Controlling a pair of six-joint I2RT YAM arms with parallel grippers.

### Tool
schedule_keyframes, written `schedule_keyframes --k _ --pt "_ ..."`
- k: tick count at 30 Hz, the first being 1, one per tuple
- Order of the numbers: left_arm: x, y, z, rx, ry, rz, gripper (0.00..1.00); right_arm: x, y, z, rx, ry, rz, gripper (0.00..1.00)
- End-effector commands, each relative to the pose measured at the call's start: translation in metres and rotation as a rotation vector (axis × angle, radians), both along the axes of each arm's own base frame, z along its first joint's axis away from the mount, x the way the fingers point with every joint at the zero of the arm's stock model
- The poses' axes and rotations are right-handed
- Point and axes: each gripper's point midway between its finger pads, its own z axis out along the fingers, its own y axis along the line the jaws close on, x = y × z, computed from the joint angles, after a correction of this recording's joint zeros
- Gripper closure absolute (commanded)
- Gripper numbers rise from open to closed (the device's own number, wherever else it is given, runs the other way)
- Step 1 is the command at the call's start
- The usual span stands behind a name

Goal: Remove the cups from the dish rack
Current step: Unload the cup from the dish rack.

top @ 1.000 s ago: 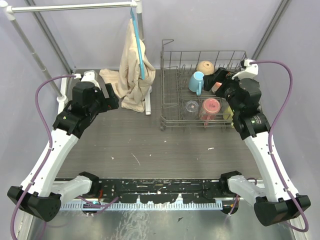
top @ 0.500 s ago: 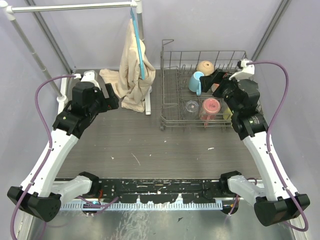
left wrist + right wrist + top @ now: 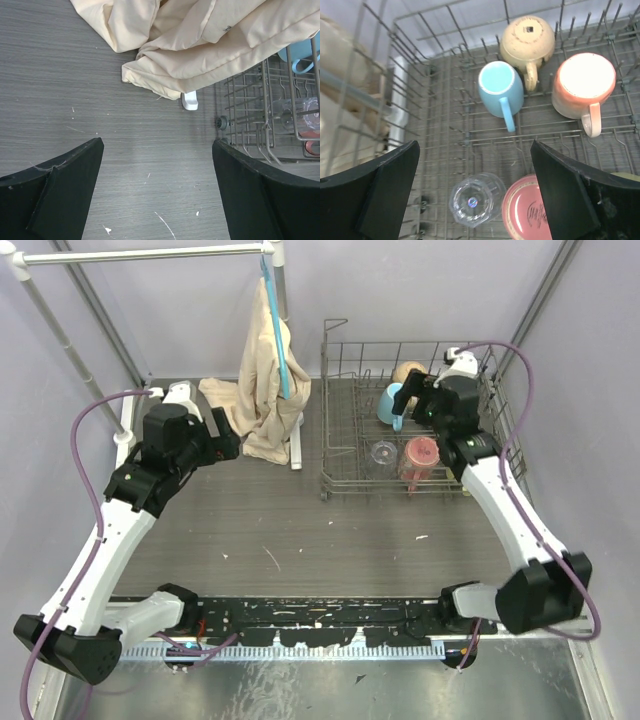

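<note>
Inside the dish rack (image 3: 370, 483) sit the light blue mug (image 3: 501, 87), tan mug (image 3: 527, 37), salmon mug (image 3: 582, 82), pink mug (image 3: 527, 215) and glass (image 3: 476, 199), none yet unloaded; right pincer (image 3: 418, 400) hangs wide and empty above them, left pincer (image 3: 157, 190) wide over the desk (image 3: 75, 100).

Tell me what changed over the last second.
The right gripper swung left and farther in, from the right side of the dish rack to over it, by the light blue mug, jaws open and empty. Nothing was grasped or released. The left gripper, other cups and beige cloth stayed put.
</note>
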Motion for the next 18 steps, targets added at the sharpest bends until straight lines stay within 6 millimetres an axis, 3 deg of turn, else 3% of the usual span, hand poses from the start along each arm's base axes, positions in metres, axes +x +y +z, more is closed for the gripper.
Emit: schedule_keyframes --k 1,7,18 --pt "0.003 -0.009 0.008 -0.025 -0.015 -0.029 0.02 0.032 -0.007 0.000 -0.066 0.004 -0.059 0.02" --pt "0.000 -0.011 0.006 -0.039 -0.012 -0.039 0.02 0.072 -0.005 -0.046 -0.120 0.118 -0.083 0.07" --pt "-0.002 -0.011 0.009 -0.045 -0.019 -0.047 0.02 0.117 0.006 -0.099 -0.161 0.265 -0.063 0.14"
